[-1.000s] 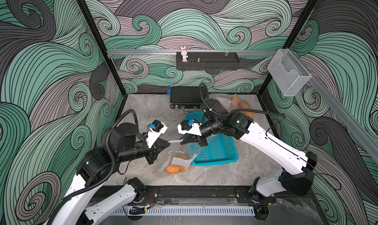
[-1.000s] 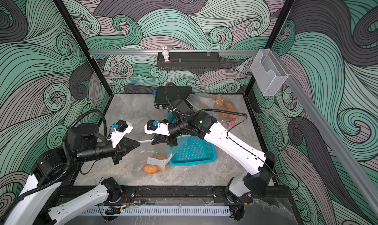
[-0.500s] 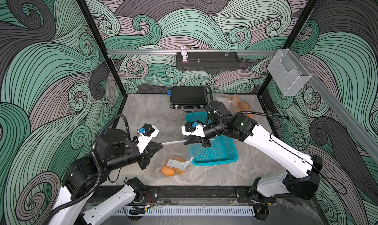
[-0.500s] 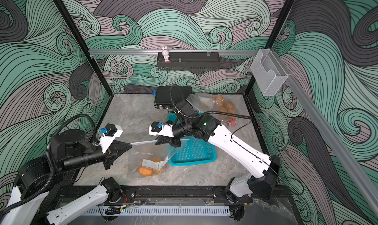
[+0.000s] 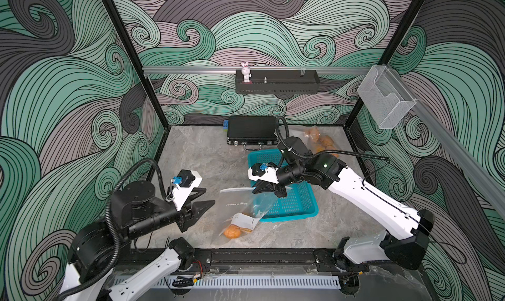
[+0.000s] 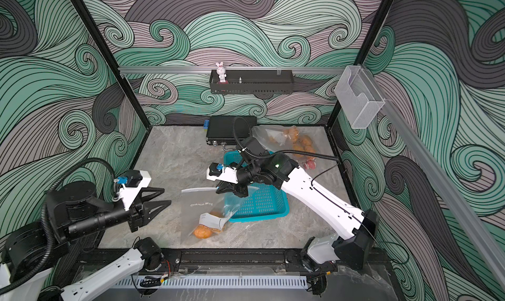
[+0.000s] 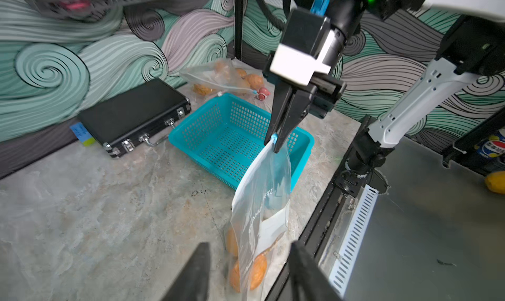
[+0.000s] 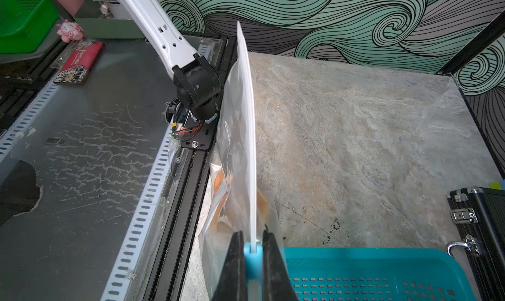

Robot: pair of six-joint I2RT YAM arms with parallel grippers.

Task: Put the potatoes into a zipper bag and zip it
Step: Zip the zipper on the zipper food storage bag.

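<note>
In both top views the left tool (image 5: 205, 199) (image 6: 167, 196) hangs at the lower left of the tabletop (image 5: 196, 154), its jaws spread wide with nothing between them, its tips pointing right toward the zipper bag (image 5: 240, 204) and apart from it. The bag stands at the lower centre, its top edge lifted and its bottom resting on the tabletop. The potatoes (image 5: 232, 232) sit in that bottom end, orange behind the clear film and a white label; the left wrist view shows at least two of them (image 7: 247, 275). Just to the right, the right tool (image 5: 255, 189) reaches in from the right side, and its jaws are pinched narrow on the blue slider (image 8: 252, 261) partway along the bag's zip strip. Under that tool lies a teal basket (image 5: 297, 201), with the bag's right edge draped over its near left corner. Behind it, at the upper centre, lies a black case (image 5: 251, 128). At the upper right of the tabletop lies a second clear bag (image 5: 300, 131) holding more potatoes.
</note>
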